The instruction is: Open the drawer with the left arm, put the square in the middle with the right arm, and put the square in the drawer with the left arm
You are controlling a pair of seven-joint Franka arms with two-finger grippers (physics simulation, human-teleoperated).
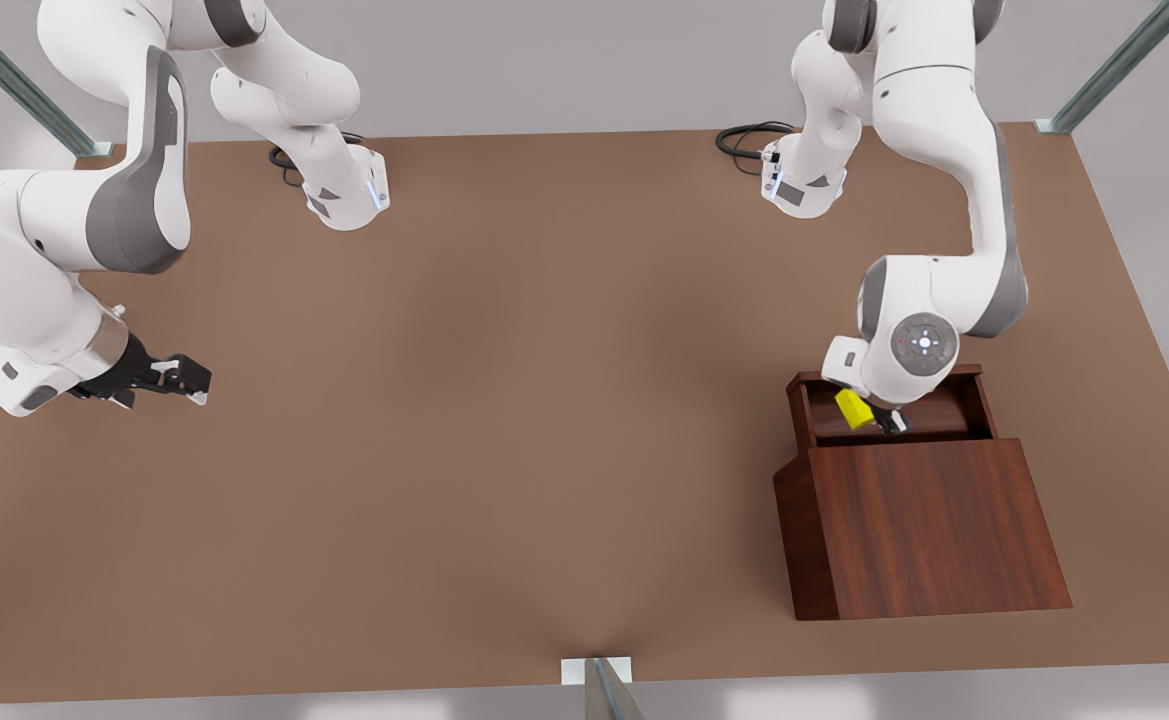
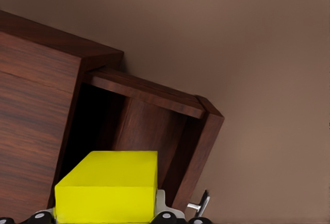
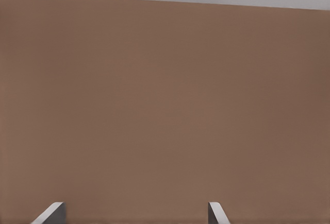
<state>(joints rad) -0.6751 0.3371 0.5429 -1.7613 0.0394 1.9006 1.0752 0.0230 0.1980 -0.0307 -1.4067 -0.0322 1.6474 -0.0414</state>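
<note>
Left claw (image 1: 882, 420) hangs inside the pulled-out drawer (image 1: 894, 415), its black fingers clamped on the square (image 1: 853, 408), which sits tilted just above the drawer's floor. Its arm bends down in a tight elbow from a base at the far edge of the worktop (image 1: 504, 420), the round white wrist joint directly over the drawer so that it hides part of the claw. In the left wrist view the square (image 2: 109, 187) is a bright, smooth yellow cube with flat faces and crisp edges, held at the claw (image 2: 103, 216), with the dark drawer cavity (image 2: 149, 131) behind it and a thin silver handle (image 2: 202, 203) poking out at the drawer's front corner.

Right claw (image 1: 184, 380) waits low over the bare worktop at the front view's left, well apart from the box, pointing sideways toward the middle; its pale fingertips (image 3: 51, 213) stand wide apart with nothing between them. That arm folds back on itself, grey joint cover facing the camera.

Both the drawer and its box (image 1: 929, 525) are dark reddish-brown with a streaked wood grain; the box has a broad flat top and plain sides. Matte, plain brown and unmarked, the worktop carries black cables (image 1: 749, 135) coiled near the arm bases
</note>
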